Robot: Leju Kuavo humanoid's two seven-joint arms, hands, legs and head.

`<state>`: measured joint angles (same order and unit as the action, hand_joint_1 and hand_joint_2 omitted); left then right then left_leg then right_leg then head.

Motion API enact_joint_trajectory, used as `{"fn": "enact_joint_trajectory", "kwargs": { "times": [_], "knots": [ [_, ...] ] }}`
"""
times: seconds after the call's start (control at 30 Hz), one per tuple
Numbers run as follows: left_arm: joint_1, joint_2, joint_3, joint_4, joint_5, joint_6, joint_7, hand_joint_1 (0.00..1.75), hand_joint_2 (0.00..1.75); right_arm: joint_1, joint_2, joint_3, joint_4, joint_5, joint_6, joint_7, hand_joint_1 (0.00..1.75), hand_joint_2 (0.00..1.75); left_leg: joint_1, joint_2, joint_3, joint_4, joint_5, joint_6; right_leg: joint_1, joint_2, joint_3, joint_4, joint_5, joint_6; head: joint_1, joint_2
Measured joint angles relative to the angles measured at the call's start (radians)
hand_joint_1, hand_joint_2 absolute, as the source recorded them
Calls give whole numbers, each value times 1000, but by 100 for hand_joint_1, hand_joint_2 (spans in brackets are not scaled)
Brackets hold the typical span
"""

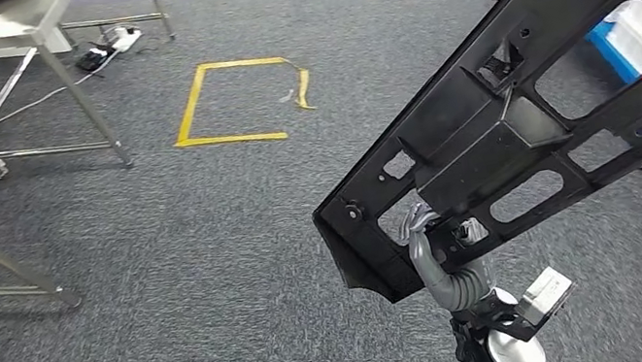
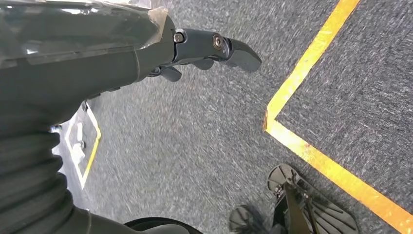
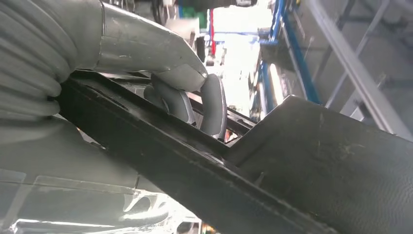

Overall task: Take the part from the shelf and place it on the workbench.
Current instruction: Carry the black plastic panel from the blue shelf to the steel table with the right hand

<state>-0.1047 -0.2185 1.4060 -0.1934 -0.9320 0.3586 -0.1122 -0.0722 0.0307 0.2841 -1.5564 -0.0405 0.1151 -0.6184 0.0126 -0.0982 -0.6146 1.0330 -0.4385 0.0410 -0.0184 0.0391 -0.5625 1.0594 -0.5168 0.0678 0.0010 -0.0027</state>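
Right hand (image 1: 433, 246) grips black plastic panel (image 1: 520, 98) near lower end, fingers (image 3: 214, 105) hooked through slot. Panel long, tilted, many cutouts, round hole with blue showing through, raised over carpet. Blue bin (image 1: 612, 58) holds white pieces. Left hand (image 2: 204, 48) empty, fingers partly curled.

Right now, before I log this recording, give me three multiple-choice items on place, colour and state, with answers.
1. Where is the black part?
A. on the carpet
B. held up on the robot's right side
C. on the metal table
2. What colour is the floor tape?
A. yellow
B. red
C. white
3. What is the right hand doing?
A. hanging open
B. resting on the floor
C. gripping the part
Answers: 1 B, it is held above the carpet; 2 A, yellow squares mark the carpet; 3 C, fingers hook through an opening.
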Motion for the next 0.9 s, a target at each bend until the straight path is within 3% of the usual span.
{"fn": "enact_joint_trajectory", "kwargs": {
  "times": [0.07, 0.13, 0.2, 0.27, 0.33, 0.37, 0.4, 0.43, 0.5, 0.57, 0.63, 0.67, 0.73, 0.8, 0.87, 0.9],
  "knots": [
    [0, 1, 0, 0, 0, -5, -2, 0, 175, 2, 0, -6, -3, 4, 0, 0, 175, 175, -2, -15, -4, -2, 3, -13, 4, 14, 21, -46, 15, -13, -1, 0],
    [3, 3, 0, 0, 2, -7, -4, 0, 175, 5, 1, -12, -6, 5, -1, 0, 175, 175, 0, -19, -8, -6, 7, -25, 5, -2, 24, -49, 22, -29, -2, 0],
    [4, 6, 0, 0, 5, -9, -6, 0, 175, 9, 3, -14, -11, 6, -1, -1, 175, 175, -2, 25, -23, 22, -15, -34, -1, -21, 26, -55, 28, -45, -6, 0],
    [2, 9, 0, 0, 9, -12, -9, 0, 175, 17, 5, -17, -16, 7, -1, -2, 175, 175, -3, 78, -74, 133, -79, -39, -1, -45, 26, -57, 28, -56, -11, 0],
    [2, 10, 0, 0, 13, -13, -13, 0, 175, 26, 5, -19, -18, 8, 0, -2, 175, 175, -1, 89, -132, 255, -128, -43, 3, -72, 26, -57, 26, -61, -13, 0],
    [3, 10, 0, 0, 14, -13, -15, 0, 175, 29, 5, -20, -18, 8, 0, -3, 175, 175, -1, 91, -139, 272, -126, -44, 4, -85, 27, -56, 25, -62, -13, 0],
    [4, 11, 0, 0, 15, -13, -16, 0, 175, 31, 5, -20, -18, 9, 0, -3, 175, 175, 0, 95, -128, 252, -108, -45, 4, -97, 28, -56, 24, -62, -13, 0],
    [4, 12, 0, 0, 16, -13, -17, 0, 175, 32, 5, -20, -19, 9, 0, -3, 175, 175, 0, 105, -96, 197, -77, -45, 4, -109, 29, -56, 23, -62, -13, 0],
    [2, 14, 0, 0, 18, -13, -17, 0, 175, 33, 5, -21, -23, 9, 1, -4, 175, 175, -3, 152, -22, 61, -29, -37, 10, -129, 34, -55, 17, -56, -13, 0],
    [0, 15, 0, 0, 20, -10, -17, 0, 175, 33, 5, -22, -27, 9, 4, -6, 175, 175, -11, 176, 9, 1, -20, -25, 19, -146, 39, -55, 11, -46, -9, 0],
    [0, 14, 1, 0, 21, -7, -14, 0, 175, 34, 6, -22, -29, 9, 7, -7, 175, 175, -15, 151, 8, -3, -18, -12, 23, -166, 44, -57, 7, -37, -5, 0],
    [0, 14, 1, 0, 22, -5, -12, 0, 175, 34, 6, -22, -31, 9, 8, -7, 175, 175, -14, 139, 10, -6, -16, -6, 21, -161, 44, -52, 2, -32, -4, 0],
    [-1, 13, 1, 0, 23, 3, -7, 0, 175, 33, 6, -22, -34, 10, 14, -10, 175, 175, -6, 116, 13, -12, -8, 6, 18, -114, 19, 8, -33, -29, -1, 0],
    [-3, 11, 1, 0, 25, 10, -4, 0, 175, 32, 5, -22, -34, 11, 21, -12, 175, 175, -3, 90, 9, -13, -5, 13, 13, -59, -44, 141, -89, -34, 2, 0],
    [-3, 8, 1, 0, 28, 15, -2, 0, 175, 32, 4, -21, -32, 11, 26, -11, 175, 175, -3, 60, 6, -12, -3, 14, 10, -45, -94, 234, -113, -29, 4, 0],
    [-2, 7, 1, 0, 30, 17, -1, 0, 175, 31, 4, -21, -31, 11, 28, -11, 175, 175, -2, 45, 6, -12, -2, 13, 7, -44, -94, 229, -102, -20, 4, 0]
  ]
}}
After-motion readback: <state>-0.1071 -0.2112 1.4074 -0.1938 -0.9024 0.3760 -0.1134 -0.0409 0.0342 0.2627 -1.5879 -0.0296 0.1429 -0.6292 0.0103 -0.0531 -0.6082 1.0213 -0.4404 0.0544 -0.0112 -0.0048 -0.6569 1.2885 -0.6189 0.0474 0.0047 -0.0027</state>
